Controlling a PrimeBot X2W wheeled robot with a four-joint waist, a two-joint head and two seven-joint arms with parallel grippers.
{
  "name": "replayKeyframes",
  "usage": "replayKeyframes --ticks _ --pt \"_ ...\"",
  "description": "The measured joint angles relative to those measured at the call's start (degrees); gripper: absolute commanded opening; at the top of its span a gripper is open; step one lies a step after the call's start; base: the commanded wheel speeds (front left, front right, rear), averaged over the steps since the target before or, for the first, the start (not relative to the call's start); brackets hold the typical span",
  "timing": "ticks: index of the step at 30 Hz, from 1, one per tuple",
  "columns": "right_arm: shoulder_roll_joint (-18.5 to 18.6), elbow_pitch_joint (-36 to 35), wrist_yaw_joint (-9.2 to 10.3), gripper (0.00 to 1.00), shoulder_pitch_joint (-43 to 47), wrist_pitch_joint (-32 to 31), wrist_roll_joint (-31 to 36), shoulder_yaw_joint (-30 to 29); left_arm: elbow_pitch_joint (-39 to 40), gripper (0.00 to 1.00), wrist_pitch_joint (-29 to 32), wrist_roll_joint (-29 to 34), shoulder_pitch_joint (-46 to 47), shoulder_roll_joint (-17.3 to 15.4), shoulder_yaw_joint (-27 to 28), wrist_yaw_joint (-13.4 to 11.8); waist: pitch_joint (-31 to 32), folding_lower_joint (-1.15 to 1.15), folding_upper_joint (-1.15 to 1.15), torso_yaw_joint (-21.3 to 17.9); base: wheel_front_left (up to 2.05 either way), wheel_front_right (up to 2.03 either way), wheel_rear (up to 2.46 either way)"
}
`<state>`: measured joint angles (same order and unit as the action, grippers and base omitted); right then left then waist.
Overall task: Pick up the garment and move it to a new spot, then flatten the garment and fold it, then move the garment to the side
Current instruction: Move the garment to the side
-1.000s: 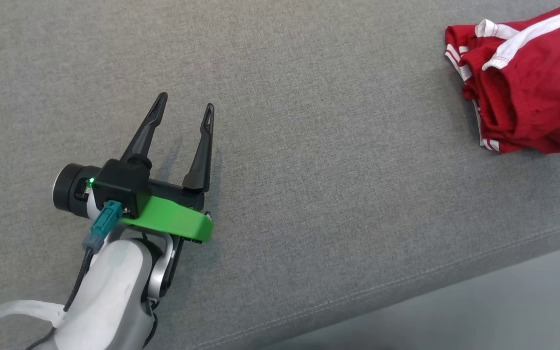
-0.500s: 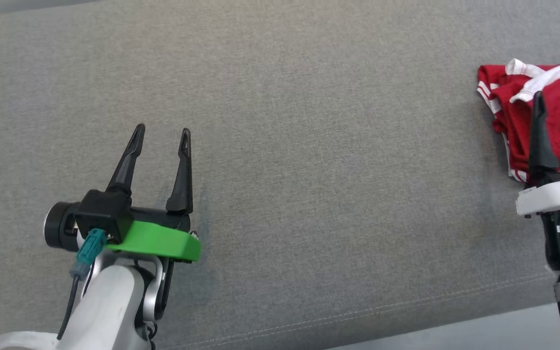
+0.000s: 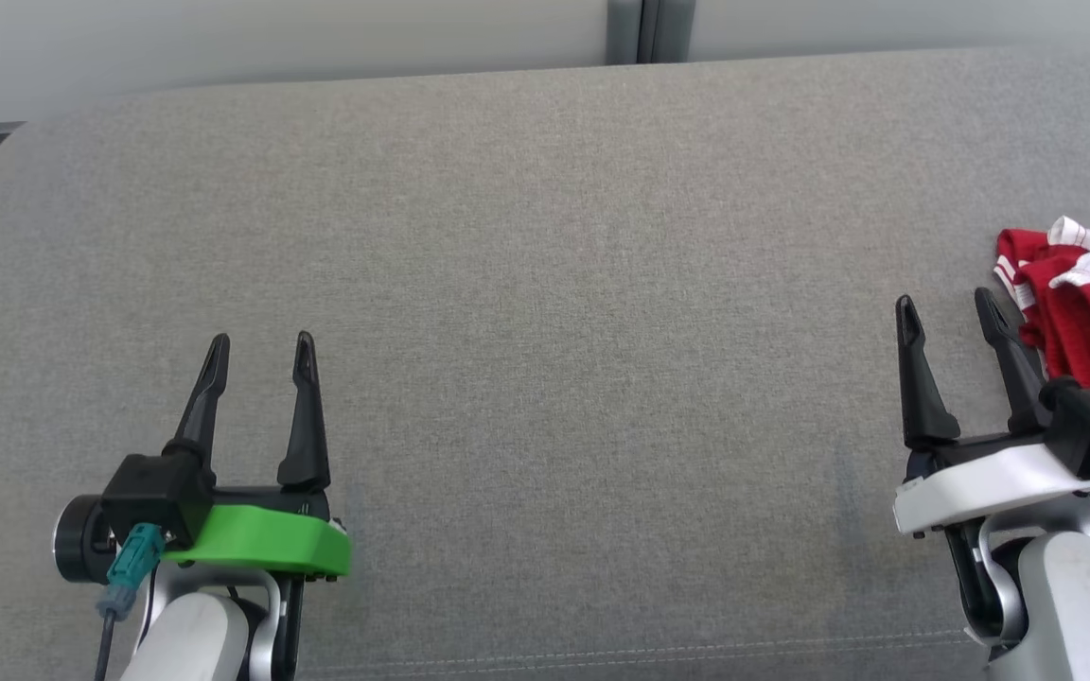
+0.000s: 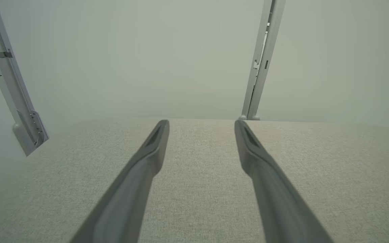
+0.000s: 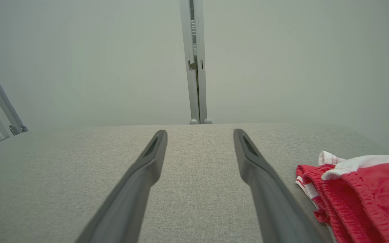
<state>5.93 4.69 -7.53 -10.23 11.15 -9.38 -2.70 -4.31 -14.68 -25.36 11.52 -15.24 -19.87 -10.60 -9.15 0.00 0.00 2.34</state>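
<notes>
possibly the right gripper (image 3: pixel 944 301), wide open and empty like the left gripper (image 3: pixel 261 338), snags only one layer of the bunched garment (image 3: pixel 1089 312).

— Your broad grey cushion top (image 3: pixel 545 284): coarse woven cloth, matt, you agree?
— Yes. Your crumpled red garment with white trim (image 3: pixel 1089 326) is soft textured cloth, matt too.
— And the hardware you're driving?
— Long dark fingers (image 3: pixel 304 426) on the left gripper (image 3: pixel 261 340): matt plastic. Its green collar (image 3: pixel 271 553) is smooth plastic, faintly glossy; the right gripper (image 3: pixel 942 301) wears a smooth white plastic collar (image 3: pixel 980 482).
</notes>
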Motion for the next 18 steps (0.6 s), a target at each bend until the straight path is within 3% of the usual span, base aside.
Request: replayKeyframes --ticks 18 --pt "-2.85 -6.13 0.0 1.0 14.6 -4.03 2.03 -1.98 -1.26 1.0 0.0 -0.12 -7.56 -2.05 -0.42 0.08 9.93 0.0 0.0 1.58 0.0 0.0 0.0"
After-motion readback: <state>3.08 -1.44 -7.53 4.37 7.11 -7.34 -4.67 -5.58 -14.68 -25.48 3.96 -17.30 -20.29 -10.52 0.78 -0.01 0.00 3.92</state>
